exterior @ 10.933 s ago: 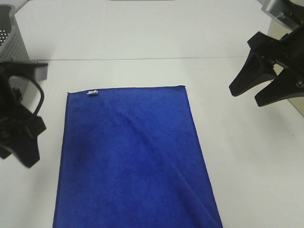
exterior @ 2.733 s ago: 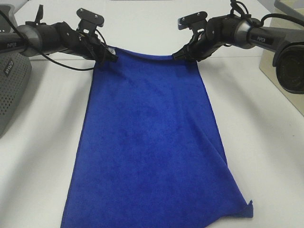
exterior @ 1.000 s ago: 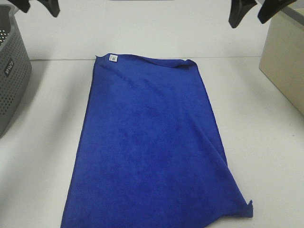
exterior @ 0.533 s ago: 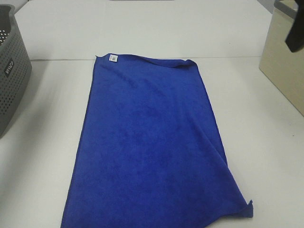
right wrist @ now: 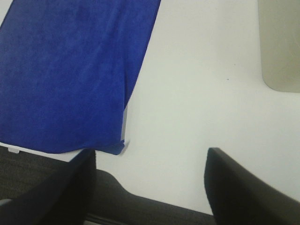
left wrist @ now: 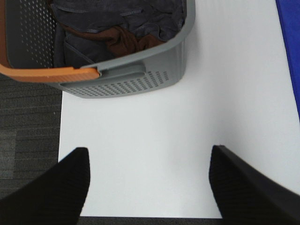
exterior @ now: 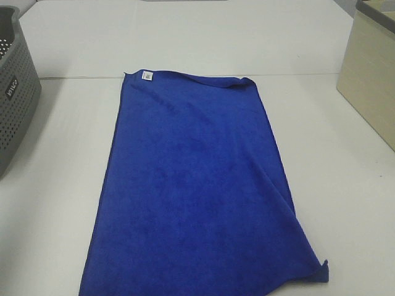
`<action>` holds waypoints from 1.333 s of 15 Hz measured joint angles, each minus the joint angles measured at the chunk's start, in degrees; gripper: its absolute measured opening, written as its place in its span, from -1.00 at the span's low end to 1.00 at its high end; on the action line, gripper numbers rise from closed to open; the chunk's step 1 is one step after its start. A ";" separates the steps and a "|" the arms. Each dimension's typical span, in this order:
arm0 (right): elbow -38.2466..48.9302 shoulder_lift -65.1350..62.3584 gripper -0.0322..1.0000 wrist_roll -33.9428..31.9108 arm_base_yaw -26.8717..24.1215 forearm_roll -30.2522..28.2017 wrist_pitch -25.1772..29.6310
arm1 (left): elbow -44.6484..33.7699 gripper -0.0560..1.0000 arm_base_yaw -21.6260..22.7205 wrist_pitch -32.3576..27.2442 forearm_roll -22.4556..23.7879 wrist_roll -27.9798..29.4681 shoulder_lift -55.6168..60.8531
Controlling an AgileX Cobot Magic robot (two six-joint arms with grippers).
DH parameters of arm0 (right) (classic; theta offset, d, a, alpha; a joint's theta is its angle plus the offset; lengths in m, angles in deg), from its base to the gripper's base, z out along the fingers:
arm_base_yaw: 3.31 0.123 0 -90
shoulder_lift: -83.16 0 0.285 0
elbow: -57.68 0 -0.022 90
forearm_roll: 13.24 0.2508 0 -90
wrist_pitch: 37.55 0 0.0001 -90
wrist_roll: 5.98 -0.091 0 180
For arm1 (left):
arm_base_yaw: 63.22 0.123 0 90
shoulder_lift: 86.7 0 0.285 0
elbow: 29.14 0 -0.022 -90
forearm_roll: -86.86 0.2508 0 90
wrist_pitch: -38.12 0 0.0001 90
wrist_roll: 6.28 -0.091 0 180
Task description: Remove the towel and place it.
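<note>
Towel point(exterior: 197, 197) lies flat mid-counter point(exterior: 345, 185), its near end at the front edge, my left pincer point(left wrist: 147, 180) and right pincer point(right wrist: 150, 180) both released and clear of it, so placing looks done; next is just parking.

The white table point(exterior: 185, 43) carries the towel point(exterior: 191, 185) (spread flat), a grey basket point(exterior: 15, 92) and a beige bin point(exterior: 370, 80).
</note>
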 joint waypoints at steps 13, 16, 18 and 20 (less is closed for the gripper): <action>24.35 -33.17 0.33 1.95 0.00 -1.49 -3.67 | -27.27 0.39 0.11 1.03 -1.38 -2.01 49.45; 25.44 -33.17 0.33 2.46 0.00 -1.95 -6.93 | -29.05 0.39 0.34 4.81 -5.61 -2.58 49.62; 25.84 -33.17 0.33 3.04 0.00 -2.01 -6.82 | -29.45 0.39 0.34 5.10 -6.02 -2.69 49.62; 25.84 -33.17 0.33 3.04 0.00 -2.01 -6.88 | -29.45 0.39 0.34 5.56 -6.07 -2.75 49.62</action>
